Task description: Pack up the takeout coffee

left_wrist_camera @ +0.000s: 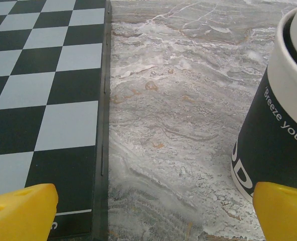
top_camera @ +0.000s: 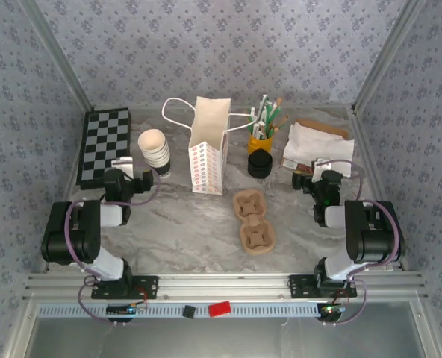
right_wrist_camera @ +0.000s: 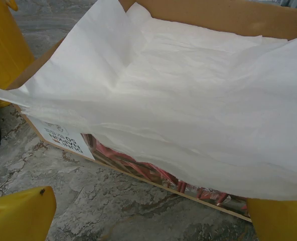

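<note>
A short black round cylinder stands right of the white dotted paper bag; I cannot tell whether it is the takeout coffee's lidded cup or only black lids. A stack of nested dark cups with cream rims stands left of the bag and shows close up as the cup stack. My left gripper is open just left of that stack; the left gripper has bare marble between its yellow fingertips. My right gripper is open at the napkin box; the right gripper holds nothing.
A checkerboard lies at the back left, its edge under my left finger. One cardboard cup carrier lies mid-table. A yellow cup holds stirrers. The brown box of white napkins sits at the back right. Papered walls close in three sides.
</note>
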